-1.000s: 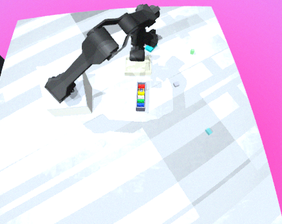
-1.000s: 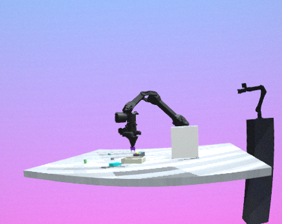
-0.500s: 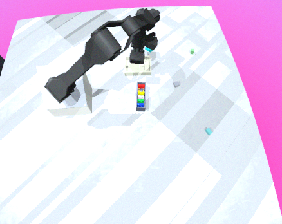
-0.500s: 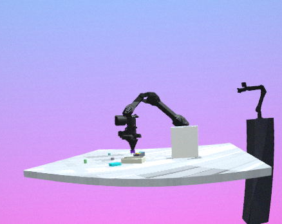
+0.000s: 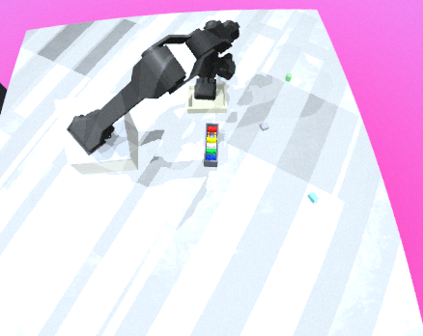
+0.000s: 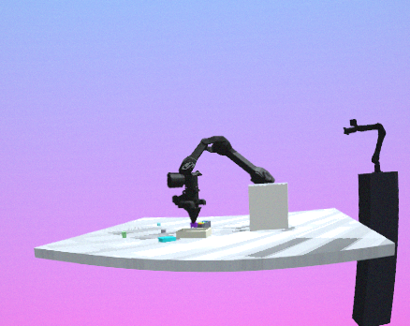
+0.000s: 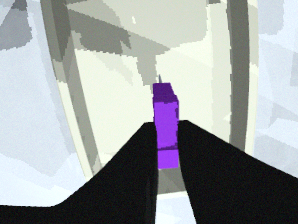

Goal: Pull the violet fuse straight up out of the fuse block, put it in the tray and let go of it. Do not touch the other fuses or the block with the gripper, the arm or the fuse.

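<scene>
My gripper (image 5: 206, 96) (image 6: 194, 222) (image 7: 165, 131) points down over the tray (image 5: 207, 110) (image 6: 189, 235) (image 7: 240, 75) and is shut on the violet fuse (image 6: 194, 226) (image 7: 166, 122). In the wrist view the fuse is between the fingertips, with a thin prong at its far end, over the tray's inside. The fuse's height above the tray floor is hard to tell. The fuse block (image 5: 211, 163) (image 6: 207, 224) stands beside the tray. It holds the red fuse (image 5: 211, 129), yellow fuse (image 5: 211, 140), white fuse, green fuse (image 5: 211, 151) and blue fuse (image 5: 211, 157), with a gap between red and yellow.
A green piece (image 5: 288, 77) (image 6: 124, 234), a grey piece (image 5: 264, 126) (image 6: 163, 230) and a cyan piece (image 5: 313, 197) (image 6: 158, 224) lie away from the block. Another cyan piece (image 6: 167, 239) lies near the tray. The arm's base stands on a pale box (image 5: 103, 166) (image 6: 269, 206).
</scene>
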`<state>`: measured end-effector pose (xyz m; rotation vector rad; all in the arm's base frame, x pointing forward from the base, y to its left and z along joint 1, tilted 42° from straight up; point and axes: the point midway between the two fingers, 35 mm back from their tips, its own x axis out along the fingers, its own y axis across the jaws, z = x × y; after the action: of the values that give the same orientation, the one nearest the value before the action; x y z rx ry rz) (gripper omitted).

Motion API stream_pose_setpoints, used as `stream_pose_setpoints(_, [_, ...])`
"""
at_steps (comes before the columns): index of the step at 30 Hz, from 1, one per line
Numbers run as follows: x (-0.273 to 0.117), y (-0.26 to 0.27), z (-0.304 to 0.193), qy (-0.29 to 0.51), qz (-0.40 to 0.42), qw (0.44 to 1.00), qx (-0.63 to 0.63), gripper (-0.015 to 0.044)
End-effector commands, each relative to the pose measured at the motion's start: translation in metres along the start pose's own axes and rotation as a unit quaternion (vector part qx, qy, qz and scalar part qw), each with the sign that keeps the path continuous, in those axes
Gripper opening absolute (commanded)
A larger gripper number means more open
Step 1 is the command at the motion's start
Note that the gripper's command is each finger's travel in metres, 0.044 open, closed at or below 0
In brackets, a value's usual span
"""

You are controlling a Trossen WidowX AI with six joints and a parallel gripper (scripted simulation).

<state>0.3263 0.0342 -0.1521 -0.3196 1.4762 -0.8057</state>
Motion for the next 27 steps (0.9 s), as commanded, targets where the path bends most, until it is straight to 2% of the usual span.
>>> stream_pose_setpoints(1, [-0.001,0.0,0.0,0.0,0.0,1.0,0.0,0.0053])
stream_pose_setpoints(12, [-0.003,0.0,0.0,0.0,0.0,1.0,0.0,0.033])
stream_pose_setpoints(16, [-0.037,0.0,0.0,0.0,-0.002,1.0,-0.003,0.033])
stream_pose_setpoints(27, [-0.037,0.0,0.0,-0.003,-0.003,1.0,-0.007,0.033])
